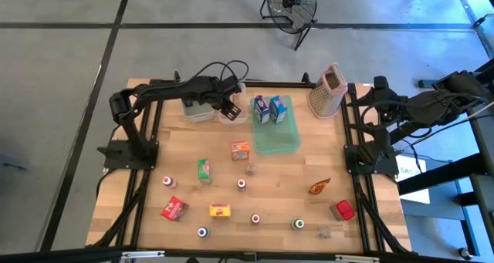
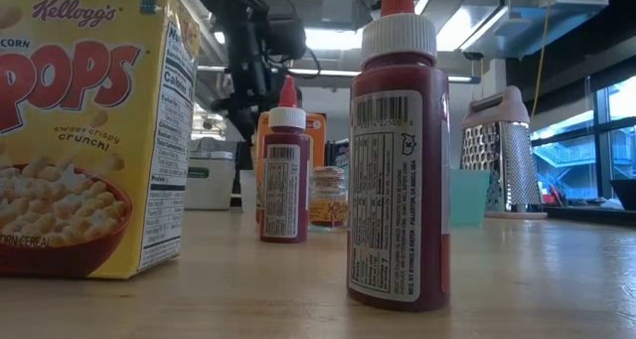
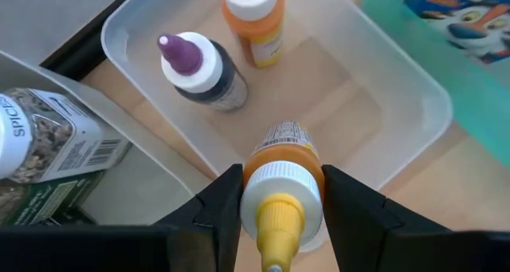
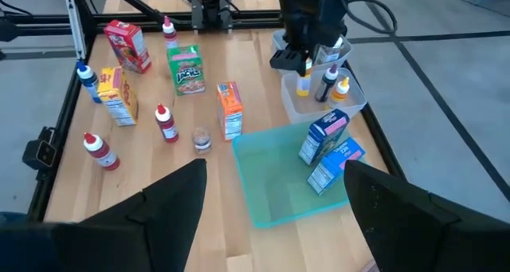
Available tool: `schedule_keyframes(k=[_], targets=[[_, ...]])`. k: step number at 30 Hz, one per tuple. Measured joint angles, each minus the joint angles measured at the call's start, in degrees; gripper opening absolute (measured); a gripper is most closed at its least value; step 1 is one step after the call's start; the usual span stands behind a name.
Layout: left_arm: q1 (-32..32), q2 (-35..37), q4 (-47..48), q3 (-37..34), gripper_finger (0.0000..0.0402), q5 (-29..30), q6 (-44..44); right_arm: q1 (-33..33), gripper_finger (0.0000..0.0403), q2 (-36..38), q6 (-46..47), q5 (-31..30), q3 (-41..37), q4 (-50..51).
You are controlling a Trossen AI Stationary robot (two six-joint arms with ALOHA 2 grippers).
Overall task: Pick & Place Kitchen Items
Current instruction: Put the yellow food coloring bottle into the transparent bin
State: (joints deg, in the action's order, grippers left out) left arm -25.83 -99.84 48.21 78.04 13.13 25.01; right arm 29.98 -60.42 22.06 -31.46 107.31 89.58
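— Where's my left gripper (image 3: pixel 275 216)?
— I've got it over the bin (image 3: pixel 398 88) at the table's (image 1: pixel 278 178) far edge, fingers (image 3: pixel 219 204) either side of a bottle (image 3: pixel 280 196); two bottles (image 3: pixel 199 65) lie inside.
— And beside it?
— The tray (image 1: pixel 279 139) to its right holds two cartons (image 1: pixel 270 109); the grater (image 1: pixel 327 90) stands beyond

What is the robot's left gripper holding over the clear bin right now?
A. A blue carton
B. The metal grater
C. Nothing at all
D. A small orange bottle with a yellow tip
D. The left wrist view shows the left gripper with its fingers closed around the small orange bottle, above the clear bin that already holds two bottles.
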Motion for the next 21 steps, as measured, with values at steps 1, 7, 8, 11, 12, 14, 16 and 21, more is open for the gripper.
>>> schedule_keyframes(k=[1, 7, 8, 11, 12, 14, 16, 21], targets=[[-0.16, -0.24, -0.01, 0.0, 0.0142, 0.01, -0.43, 0.0, 0.03, 0.0, 0.0, -0.02, 0.0, 0.0], [-0.59, -1.52, 0.14, 0.0, 0.0142, -0.19, -1.77, 0.0, 0.03, 0.0, 0.0, -0.01, 0.0, 0.0], [-0.69, -1.66, 0.17, 0.0, 0.0142, -0.11, -2.19, 0.0, 0.03, 0.0, 0.0, -0.02, 0.0, 0.0], [-0.67, -2.32, -0.22, 0.0, 0.0142, 0.39, -2.75, 0.0, 0.03, 0.0, 0.0, -0.01, 0.0, 0.02], [-0.69, -2.43, -0.16, 0.0, 0.0142, 0.65, -2.82, 0.0, 0.03, 0.0, 0.0, 0.0, 0.0, 0.02], [-0.78, -2.4, -0.44, 0.0, 0.0142, 1.19, -3.35, 0.0, 0.03, 0.0, -0.02, 0.0, 0.0, 0.07], [-0.83, -2.39, -0.58, 0.0, 0.0146, 2.06, -3.9, 0.0, 0.03, 0.0, -0.26, -0.02, 0.0, 0.09], [-1.27, -2.39, -0.52, 0.0, 0.015, 0.46, -5.22, 0.0, 0.03, 0.0, -0.42, -0.29, 0.0, 0.23]])
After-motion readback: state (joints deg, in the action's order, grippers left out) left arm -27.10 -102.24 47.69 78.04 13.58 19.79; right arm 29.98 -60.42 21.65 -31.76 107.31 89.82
